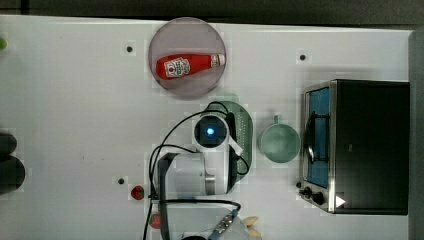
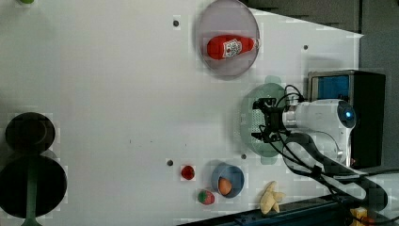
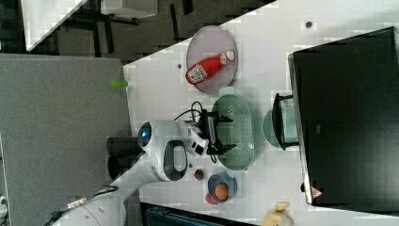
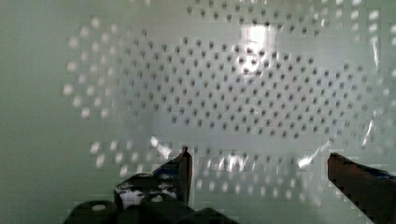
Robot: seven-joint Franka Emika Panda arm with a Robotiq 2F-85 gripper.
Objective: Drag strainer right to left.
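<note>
The tool is hanging wide open inside the strainer, which is looking light, stiff and slippery, best hooked by its rim.

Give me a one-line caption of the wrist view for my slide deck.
Open gripper poised inside the perforated strainer, nothing held.

The strainer is seen as pale mint-green plastic, smooth and glossy, with bright glints among its holes. The ketchup bottle looks like shiny red plastic with a paper-like label. The table is finished in smooth matt white. The oven shows brushed metal trim and a matt black casing.
</note>
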